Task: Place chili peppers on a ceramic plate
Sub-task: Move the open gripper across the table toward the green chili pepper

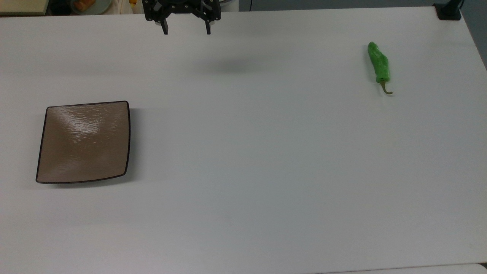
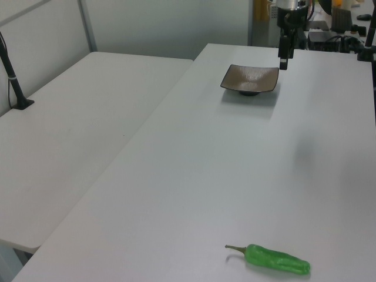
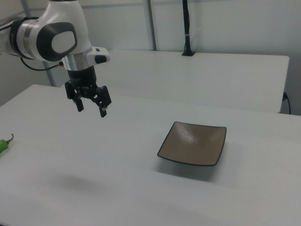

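Observation:
A bright green chili pepper (image 1: 378,64) with a thin brown stem lies alone on the white table at the top view's upper right; it also lies at the left view's bottom as chili pepper (image 2: 276,259), and its stem end pokes in at the right view's left edge as chili pepper (image 3: 3,144). The square brown ceramic plate (image 1: 83,141) sits bare on the table at the top view's left, ceramic plate (image 2: 250,78), ceramic plate (image 3: 193,143). My gripper (image 1: 186,30) hangs open and empty high above the table's far edge, gripper (image 3: 91,109), far from pepper and plate.
The white table (image 1: 247,160) spreads wide between plate and pepper. A second white table (image 2: 76,135) stands alongside. A black pole base (image 1: 448,11) sits at the top view's upper right corner. Clutter lies beyond the far edge.

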Motion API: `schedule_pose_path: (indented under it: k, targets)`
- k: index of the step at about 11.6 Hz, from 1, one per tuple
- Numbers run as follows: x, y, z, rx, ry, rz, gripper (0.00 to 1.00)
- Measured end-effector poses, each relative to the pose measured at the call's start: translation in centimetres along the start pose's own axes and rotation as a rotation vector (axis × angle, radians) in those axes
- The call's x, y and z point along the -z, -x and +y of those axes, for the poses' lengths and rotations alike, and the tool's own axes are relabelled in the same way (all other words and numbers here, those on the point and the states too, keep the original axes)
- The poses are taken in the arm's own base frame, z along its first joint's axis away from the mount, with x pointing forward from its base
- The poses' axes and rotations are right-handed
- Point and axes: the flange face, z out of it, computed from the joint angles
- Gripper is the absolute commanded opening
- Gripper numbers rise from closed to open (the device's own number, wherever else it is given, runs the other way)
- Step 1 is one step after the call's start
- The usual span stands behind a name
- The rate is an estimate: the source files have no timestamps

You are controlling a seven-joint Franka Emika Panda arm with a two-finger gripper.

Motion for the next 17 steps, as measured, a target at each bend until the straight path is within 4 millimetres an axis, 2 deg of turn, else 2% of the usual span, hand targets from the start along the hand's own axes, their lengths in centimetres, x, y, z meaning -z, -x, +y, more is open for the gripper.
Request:
schedule_pose_path:
  k: [9,10,13,16,17]
  targets:
    - [-1.4,0.0,-1.2,-0.023,0.000,-0.008,1.00]
    - [-1.5,-0.3,-2.2,-0.043,-0.001,0.018,1.00]
    - [-3.1,-0.8,-7.1,-0.062,-0.004,0.039,1.00]
    - [-3.7,-0.6,-11.1,-0.066,-0.007,0.029,1.00]
    - [-3.8,-0.2,-13.1,-0.061,-0.012,0.026,1.00]
